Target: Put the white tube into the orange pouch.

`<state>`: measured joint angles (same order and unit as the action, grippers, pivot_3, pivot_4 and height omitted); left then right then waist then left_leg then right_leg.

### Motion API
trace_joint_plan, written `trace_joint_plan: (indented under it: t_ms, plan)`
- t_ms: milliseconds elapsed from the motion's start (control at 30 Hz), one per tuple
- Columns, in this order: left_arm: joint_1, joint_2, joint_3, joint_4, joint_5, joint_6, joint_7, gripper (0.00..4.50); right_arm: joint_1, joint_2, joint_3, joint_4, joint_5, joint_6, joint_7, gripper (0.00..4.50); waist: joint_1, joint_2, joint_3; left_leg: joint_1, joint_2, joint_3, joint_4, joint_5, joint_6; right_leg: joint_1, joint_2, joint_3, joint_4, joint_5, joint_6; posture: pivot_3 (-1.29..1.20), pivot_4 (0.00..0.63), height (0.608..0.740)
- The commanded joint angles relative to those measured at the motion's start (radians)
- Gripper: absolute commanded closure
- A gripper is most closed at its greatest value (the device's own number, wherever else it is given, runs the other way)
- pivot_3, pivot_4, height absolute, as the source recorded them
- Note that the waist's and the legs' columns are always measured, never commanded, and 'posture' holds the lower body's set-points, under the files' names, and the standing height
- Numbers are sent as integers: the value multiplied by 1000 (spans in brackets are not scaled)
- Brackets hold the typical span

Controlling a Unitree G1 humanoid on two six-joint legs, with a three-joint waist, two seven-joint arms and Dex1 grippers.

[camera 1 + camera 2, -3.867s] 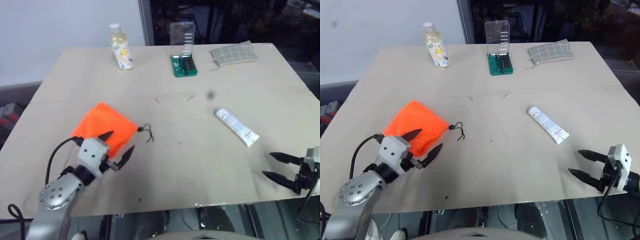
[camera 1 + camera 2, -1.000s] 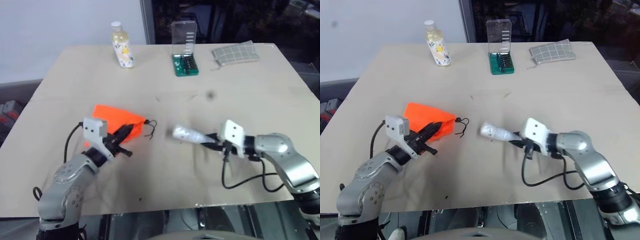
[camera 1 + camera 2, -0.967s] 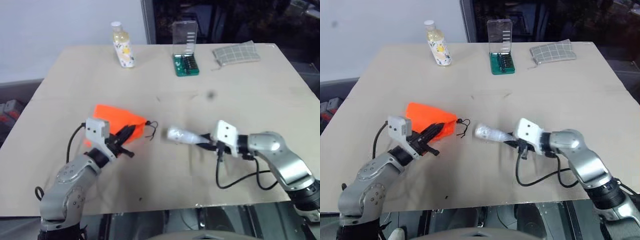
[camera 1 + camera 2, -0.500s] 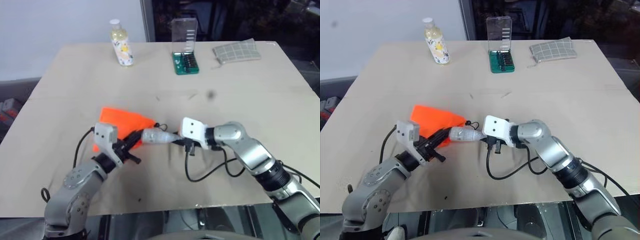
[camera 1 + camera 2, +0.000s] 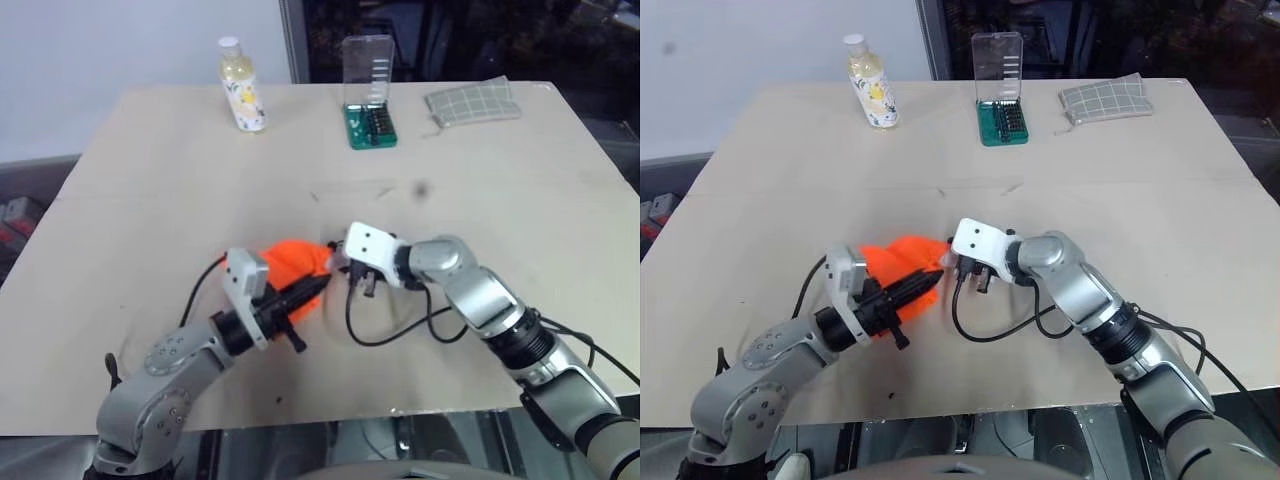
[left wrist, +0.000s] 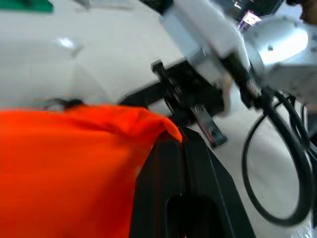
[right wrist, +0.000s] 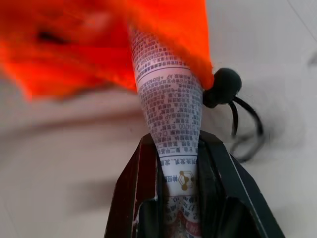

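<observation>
Overhead, beige table (image 5: pixel 520 190); pale wall (image 5: pixel 110 60) behind; dark window (image 5: pixel 450 40).

Left gripper (image 5: pixel 305 291): fingers pressed together, pinching orange pouch (image 5: pixel 290 262).
Right gripper (image 7: pixel 179 163): fingers clamping white tube (image 7: pixel 171 106), aimed leftward.

1. Beige desk (image 5: pixel 520 180), bare across most of its top, with a few faint dark marks near the middle.
2. Small yellowish bottle (image 5: pixel 242 88) with white cap, upright near the far left edge.
3. Green tool case (image 5: pixel 369 93) at the far edge, clear lid raised upright, rows of bits inside.
4. Grey checked cloth pouch (image 5: pixel 472 102) lying flat near the far right corner, well apart from the case.
5. Pale wall (image 5: pixel 120 40) behind the bottle.
</observation>
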<state>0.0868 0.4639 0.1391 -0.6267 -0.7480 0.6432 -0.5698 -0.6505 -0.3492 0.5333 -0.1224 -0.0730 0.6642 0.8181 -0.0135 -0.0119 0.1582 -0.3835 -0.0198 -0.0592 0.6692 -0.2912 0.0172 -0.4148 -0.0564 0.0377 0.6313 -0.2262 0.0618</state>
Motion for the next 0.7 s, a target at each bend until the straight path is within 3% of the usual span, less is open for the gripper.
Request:
trace_joint_plan:
  t_ms: [33, 233, 400, 700]
  plan:
    - [-28, 4, 69, 6, -53, -7, 19, 4500, -3, 6, -25, -71, 10, 10, -7, 4055, -1, 0, 0, 0, 0, 0, 0, 0, 0, 0, 0, 0, 0, 0, 0, 0, 150, 740]
    - [-44, 24, -5, 16, -23, -16, -24, 4500, -21, 43, -31, -107, 54, -63, 17, 4055, -3, 0, 0, 0, 0, 0, 0, 0, -1, 0, 1, 0, 2, 0, 0, 0, 150, 740]
    - [-143, 6, -71, 72, -5, -28, -49, 4500, -36, -58, 25, -124, 0, -254, 103, 4055, 3, 0, 0, 0, -2, -1, 1, 1, -1, 1, 0, -1, 2, 0, 0, 0, 150, 740]
    - [-255, 7, -168, 151, 17, -43, -160, 4500, -125, -121, 54, 28, -157, -525, 99, 4055, -4, 0, 0, 1, -3, -1, 1, 2, -3, -1, 2, 0, 5, 0, 0, 0, 150, 740]
